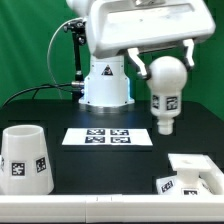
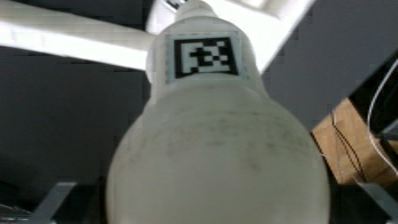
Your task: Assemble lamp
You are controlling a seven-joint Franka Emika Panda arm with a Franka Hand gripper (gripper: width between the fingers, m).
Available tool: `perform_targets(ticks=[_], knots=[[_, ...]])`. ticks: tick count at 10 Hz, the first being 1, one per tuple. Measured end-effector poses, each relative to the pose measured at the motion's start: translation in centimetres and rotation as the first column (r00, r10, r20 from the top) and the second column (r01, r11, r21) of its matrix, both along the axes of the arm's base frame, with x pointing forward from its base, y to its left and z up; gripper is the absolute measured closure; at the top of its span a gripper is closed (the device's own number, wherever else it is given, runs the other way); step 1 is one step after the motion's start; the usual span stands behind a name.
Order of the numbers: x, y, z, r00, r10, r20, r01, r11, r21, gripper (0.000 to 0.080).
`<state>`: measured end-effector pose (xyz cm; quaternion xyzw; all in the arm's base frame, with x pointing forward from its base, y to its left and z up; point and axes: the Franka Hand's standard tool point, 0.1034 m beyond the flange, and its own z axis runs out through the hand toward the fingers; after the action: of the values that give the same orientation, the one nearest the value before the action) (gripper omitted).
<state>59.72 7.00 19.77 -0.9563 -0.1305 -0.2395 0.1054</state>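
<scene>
Holding bulb (image 1: 165,95) aloft, gripper (image 2: 210,198) apparently clamped on it; next, seat it in base (image 1: 195,172) at counter's near corner, the exterior view's right

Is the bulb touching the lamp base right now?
Apart. The exterior view shows the bulb hanging in the air, with a plain dark gap between it and the base.

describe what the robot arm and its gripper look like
The arm is glossy white with rounded housings and a small dark logo on its base. Black cables run off to the left from its base. The gripper has a boxy white body and pale fingers.
</scene>
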Motion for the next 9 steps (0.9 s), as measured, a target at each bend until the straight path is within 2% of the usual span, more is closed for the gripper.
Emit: perform_targets(ticks=[1, 5, 6, 7, 8, 9], knots=[[-0.1, -0.6, -0.3, 1.000, -0.002, 0.001, 0.002, 1.000, -0.013, 0.0232], [0.0, -0.8, -0.7, 1.000, 0.005, -0.004, -0.005, 0.999, -0.032, 0.0232], [1.0, -0.8, -1.1, 1.000, -0.002, 0.021, 0.003, 0.998, -0.056, 0.0232], [2.2, 0.1, -1.3, 0.999, -0.017, 0.041, 0.020, 0.997, -0.075, 0.0232], [2.9, 1.0, -1.3, 0.996, 0.003, 0.088, 0.008, 0.991, -0.131, 0.0232], [2.8, 1.3, -1.7, 0.992, 0.045, 0.118, -0.022, 0.982, -0.188, 0.0232]])
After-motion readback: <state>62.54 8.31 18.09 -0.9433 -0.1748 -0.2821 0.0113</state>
